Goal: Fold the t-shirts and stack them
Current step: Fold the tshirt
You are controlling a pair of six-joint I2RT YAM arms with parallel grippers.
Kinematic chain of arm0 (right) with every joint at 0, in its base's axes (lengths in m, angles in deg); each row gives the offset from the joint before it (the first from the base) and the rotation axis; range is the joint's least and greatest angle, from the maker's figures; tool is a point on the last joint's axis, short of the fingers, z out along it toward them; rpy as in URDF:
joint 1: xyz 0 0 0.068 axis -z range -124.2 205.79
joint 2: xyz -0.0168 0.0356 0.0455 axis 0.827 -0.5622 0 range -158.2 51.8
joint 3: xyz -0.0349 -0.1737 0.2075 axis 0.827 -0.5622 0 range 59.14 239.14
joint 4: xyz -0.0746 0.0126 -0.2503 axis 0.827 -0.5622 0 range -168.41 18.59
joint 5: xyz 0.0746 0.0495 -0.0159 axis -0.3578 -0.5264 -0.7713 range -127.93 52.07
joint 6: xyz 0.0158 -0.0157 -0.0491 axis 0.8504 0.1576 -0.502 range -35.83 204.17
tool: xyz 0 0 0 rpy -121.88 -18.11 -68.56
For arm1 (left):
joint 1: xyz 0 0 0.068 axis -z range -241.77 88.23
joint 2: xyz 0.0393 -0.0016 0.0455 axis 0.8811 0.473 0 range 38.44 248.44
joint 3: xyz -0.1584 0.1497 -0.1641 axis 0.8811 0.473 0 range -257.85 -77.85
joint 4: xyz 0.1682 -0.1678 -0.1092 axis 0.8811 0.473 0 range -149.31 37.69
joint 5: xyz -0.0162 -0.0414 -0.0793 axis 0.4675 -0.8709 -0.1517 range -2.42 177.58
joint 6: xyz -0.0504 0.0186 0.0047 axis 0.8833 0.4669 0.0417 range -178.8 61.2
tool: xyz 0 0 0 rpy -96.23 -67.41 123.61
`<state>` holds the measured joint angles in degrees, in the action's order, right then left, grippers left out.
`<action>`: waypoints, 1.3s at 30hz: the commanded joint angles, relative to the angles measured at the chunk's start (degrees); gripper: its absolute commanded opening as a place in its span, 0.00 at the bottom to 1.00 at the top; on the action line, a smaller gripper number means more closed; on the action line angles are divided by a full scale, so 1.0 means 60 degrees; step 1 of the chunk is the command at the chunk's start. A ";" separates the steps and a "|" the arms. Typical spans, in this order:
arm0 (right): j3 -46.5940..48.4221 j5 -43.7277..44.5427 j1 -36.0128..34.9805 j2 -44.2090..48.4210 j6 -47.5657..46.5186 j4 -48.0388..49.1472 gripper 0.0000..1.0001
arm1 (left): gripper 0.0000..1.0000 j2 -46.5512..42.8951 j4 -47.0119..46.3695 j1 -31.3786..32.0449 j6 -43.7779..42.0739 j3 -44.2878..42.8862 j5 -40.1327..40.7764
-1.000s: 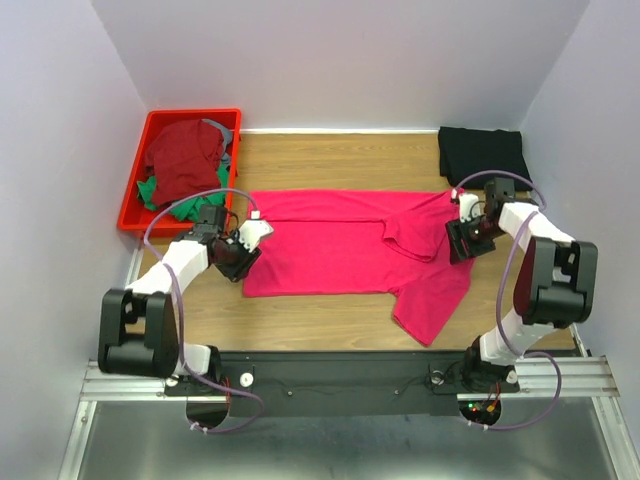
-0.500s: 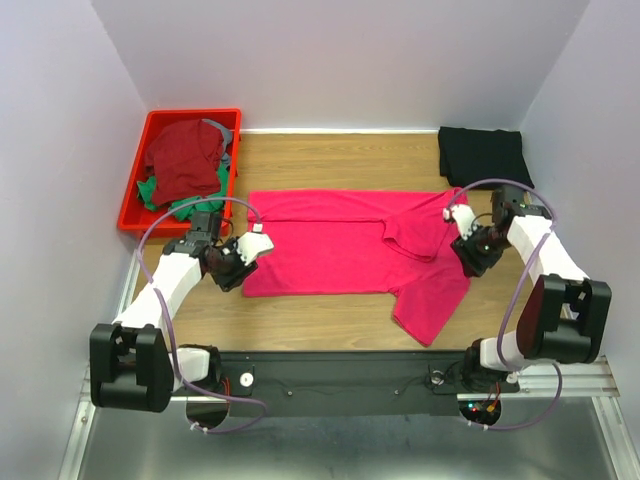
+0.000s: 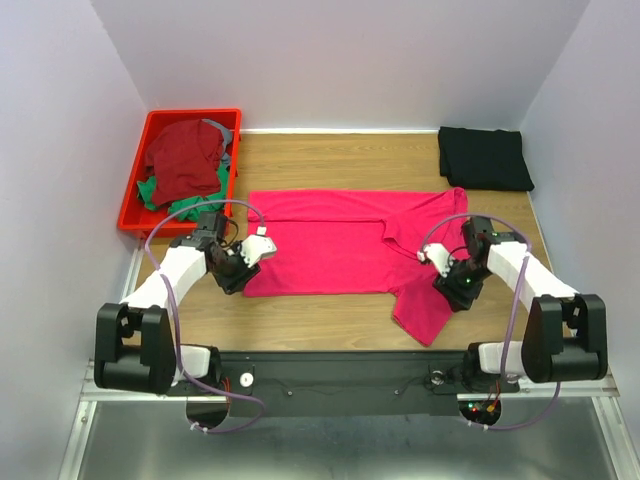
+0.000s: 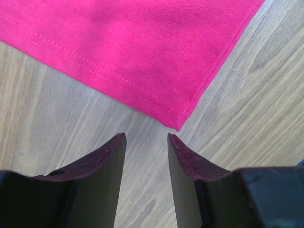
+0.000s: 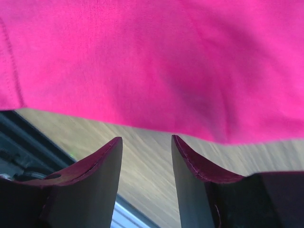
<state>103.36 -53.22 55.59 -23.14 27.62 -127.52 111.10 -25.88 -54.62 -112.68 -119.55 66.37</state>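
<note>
A bright pink-red t-shirt (image 3: pixel 330 250) lies spread flat on the wooden table, with one sleeve hanging toward the near right. My left gripper (image 3: pixel 236 276) hovers at the shirt's near left corner (image 4: pixel 178 124). It (image 4: pixel 146 137) is open, and only bare wood shows between its jaws. My right gripper (image 3: pixel 456 287) is beside the near right sleeve. It (image 5: pixel 146 138) is also open and empty, with the pink cloth edge (image 5: pixel 156 128) just ahead of its fingertips. A folded black t-shirt (image 3: pixel 484 158) lies at the far right corner.
A red plastic bin (image 3: pixel 128 200) stands at the far left. It holds a dark red shirt (image 3: pixel 183 155) and a green one (image 3: pixel 190 207). White walls close in three sides. A black rail (image 3: pixel 330 370) with the arm bases runs along the near edge.
My right gripper has swung from the shirt's far right shoulder toward me, down to the near sleeve, and its jaws have narrowed slightly. The left gripper has barely shifted.
</note>
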 commanded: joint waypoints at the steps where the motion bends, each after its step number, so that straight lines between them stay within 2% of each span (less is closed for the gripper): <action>1: -0.0530 0.0453 -0.0360 0.0053 0.0329 0.1148 0.52 | 0.52 0.0077 -0.0049 0.0081 0.0046 0.0035 -0.0185; 6: -0.1101 0.0994 -0.0740 -0.0021 0.0724 0.2480 0.52 | 0.52 0.0106 -0.0180 0.0257 0.0075 0.0181 -0.0171; 13: -0.1585 0.1347 -0.1327 0.0111 0.1368 0.3039 0.48 | 0.52 0.0326 -0.0839 0.0623 0.0339 0.0562 0.0196; 19: -0.0796 0.0792 -0.1386 0.1399 0.1442 0.1694 0.48 | 0.51 0.0282 -0.0840 0.0653 0.0324 0.0533 0.0239; 24: -0.0340 0.0556 -0.1576 0.1533 0.1706 0.1032 0.48 | 0.51 0.0223 -0.0782 0.0638 0.0207 0.0474 0.0167; 29: -0.0880 0.0965 -0.1635 0.1167 0.1604 0.1880 0.49 | 0.51 0.0355 -0.0869 0.0653 0.0280 0.0489 0.0152; 32: -0.1321 0.1420 -0.1635 0.0947 0.1428 0.2701 0.53 | 0.51 0.0355 -0.0870 0.0638 0.0353 0.0459 0.0181; 39: -0.2023 0.1698 -0.1956 0.0858 0.1267 0.3316 0.53 | 0.52 0.0398 -0.1089 0.0682 0.0353 0.0649 0.0415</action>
<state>93.70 -44.98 45.86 -18.22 36.36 -112.25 113.53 -31.17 -50.94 -110.96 -116.71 68.36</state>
